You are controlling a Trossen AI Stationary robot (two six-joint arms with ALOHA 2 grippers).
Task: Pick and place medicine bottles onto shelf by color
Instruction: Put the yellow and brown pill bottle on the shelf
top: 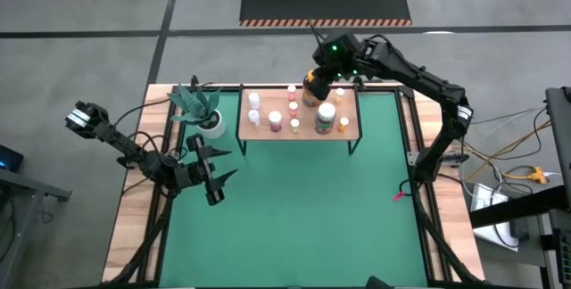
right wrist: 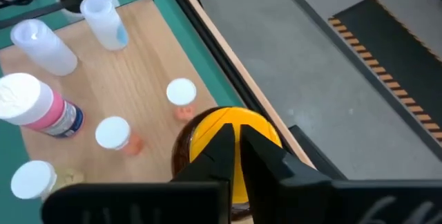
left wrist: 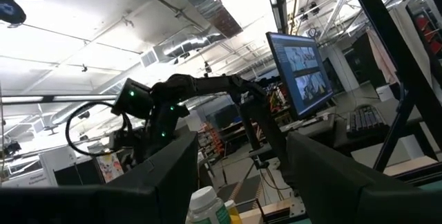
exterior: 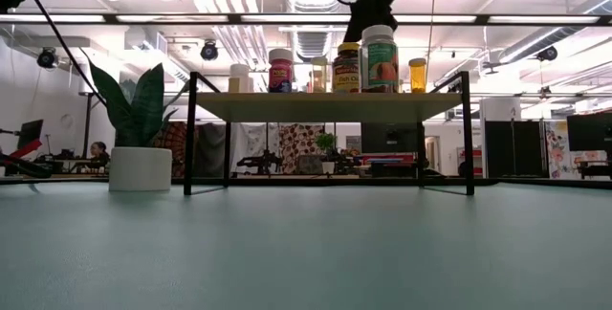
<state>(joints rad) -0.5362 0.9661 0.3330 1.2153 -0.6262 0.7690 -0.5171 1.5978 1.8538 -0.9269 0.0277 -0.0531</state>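
From above, you see the shelf [top: 299,127] standing at the far middle of the green mat [top: 294,209] on the bench, with the medicine bottles [top: 275,119] spread over its board. The right gripper [top: 319,79] hangs over the shelf's far edge, right above a yellow-lidded amber jar [top: 312,88]. The left gripper [top: 212,175] waits high over the mat at the left, near the potted plant [top: 203,111], its jaws standing apart.

At bench level, you see the shelf's board carrying a pink-labelled bottle [exterior: 280,70], the dark amber jar [exterior: 346,68], a bigger white-lidded jar [exterior: 379,58] and a small orange bottle [exterior: 417,75]. The right arm comes down from above onto the amber jar. The plant's white pot [exterior: 140,168] sits left of the shelf.

From the left wrist, you look up at the ceiling, with the right arm in the distance and a white bottle cap [left wrist: 205,200] low between the fingers [left wrist: 162,175].

From the right wrist, you see the jaws pressed together, holding nothing, their tips over the jar's yellow lid [right wrist: 231,131]. White-capped bottles [right wrist: 112,133] stand nearby on the wood.
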